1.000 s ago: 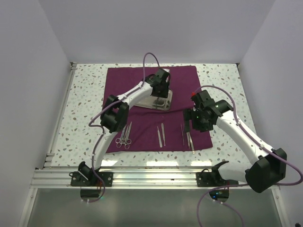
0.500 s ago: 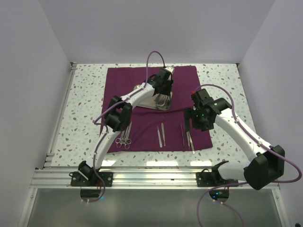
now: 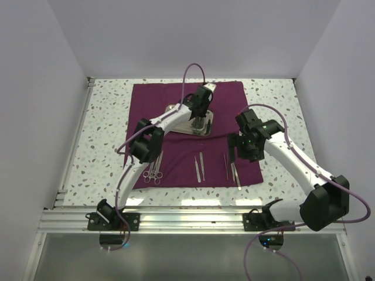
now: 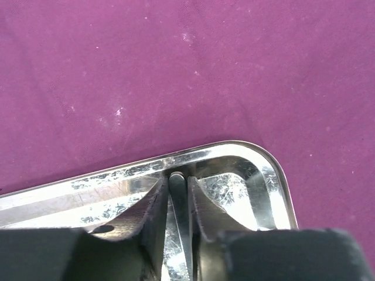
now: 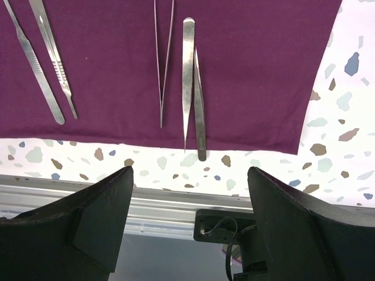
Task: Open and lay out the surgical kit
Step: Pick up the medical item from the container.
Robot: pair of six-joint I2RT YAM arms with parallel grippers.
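My left jaws clench a thin instrument [image 4: 179, 211] in the tray [image 4: 275, 181], just toward 12 o'clock of the cloth's [image 4: 176, 70] middle. My right jaws hang released above tweezers [image 5: 187, 70] at its 5 o'clock corner.

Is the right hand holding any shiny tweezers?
No, the open right hand is empty; the thin silver tweezers lie on the dark purple cloth.

Upper & right of view are filled by maroon cloth [image 4: 176, 70], w/ pale lint specks. Steel tray [image 4: 274, 186] is laid on it; only one rounded corner & part of a rim are shown. Inside, near that corner, a thin steel piece [image 4: 180, 218] is pinched by left gripper [image 4: 178, 181] btwn both fingers [image 4: 153, 206], its tip just short of the rim.
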